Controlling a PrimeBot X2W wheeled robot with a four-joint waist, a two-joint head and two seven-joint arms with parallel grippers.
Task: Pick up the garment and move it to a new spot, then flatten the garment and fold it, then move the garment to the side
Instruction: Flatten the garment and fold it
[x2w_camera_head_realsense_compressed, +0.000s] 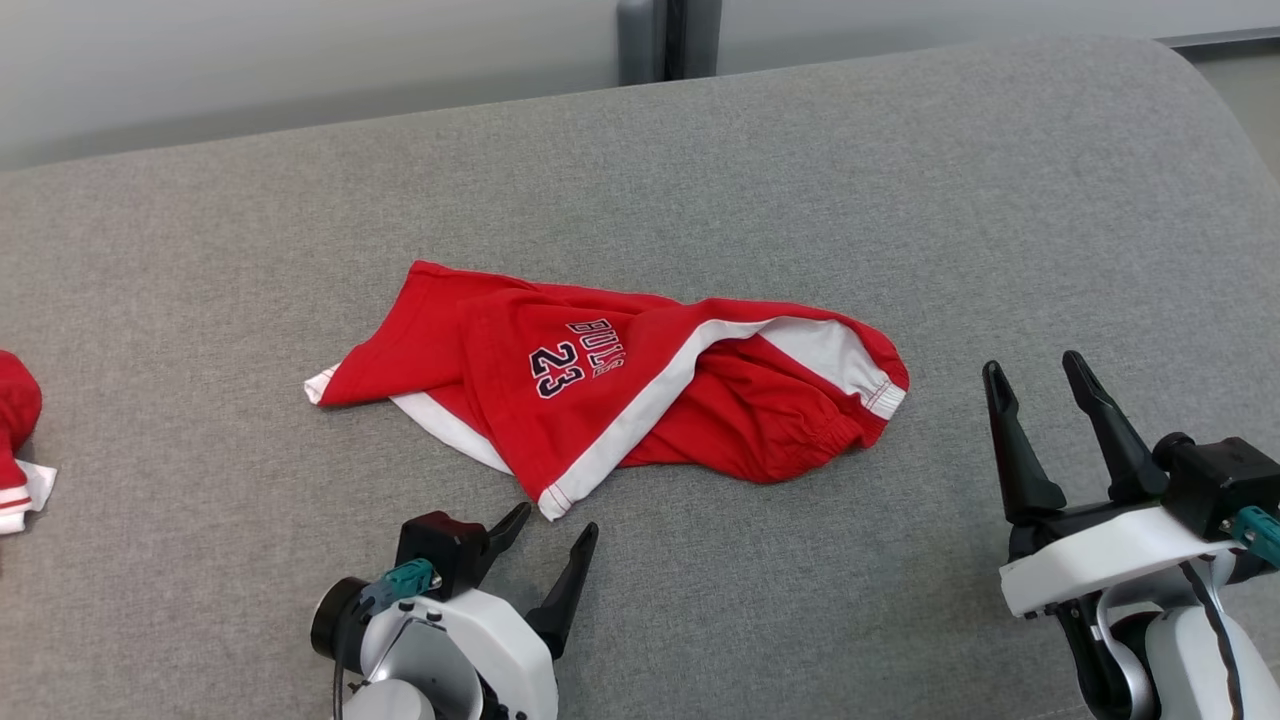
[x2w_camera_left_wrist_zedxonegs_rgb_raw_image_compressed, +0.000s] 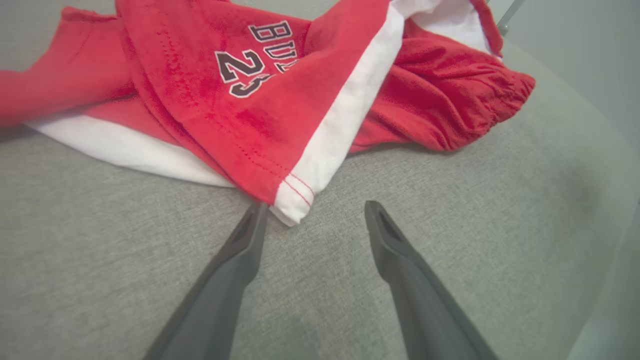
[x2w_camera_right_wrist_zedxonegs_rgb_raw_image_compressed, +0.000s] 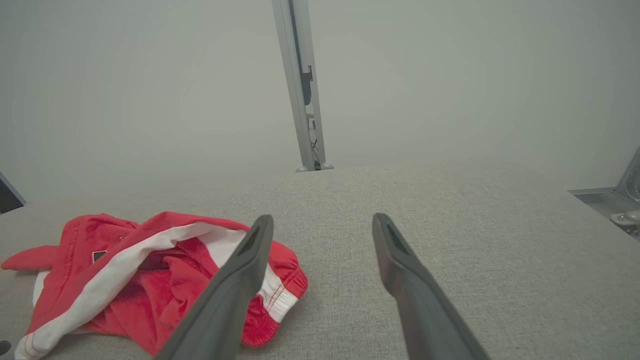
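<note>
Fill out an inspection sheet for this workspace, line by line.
Surface: grey fabric cushion, no stains seen.
Job's things: red shorts with white trim and a "23" print, crumpled, neither flattened nor folded.
Clutter: second red-and-white cloth at the cushion's left edge, cut off by the frame.
Claws: left claw open, tips beside the shorts' near hem corner, holding nothing; right claw open, apart from the elastic waistband.
Cables: black cable along the right wrist; nothing seen loose on the cushion.
Surroundings: pale wall and grey metal post behind the cushion.
</note>
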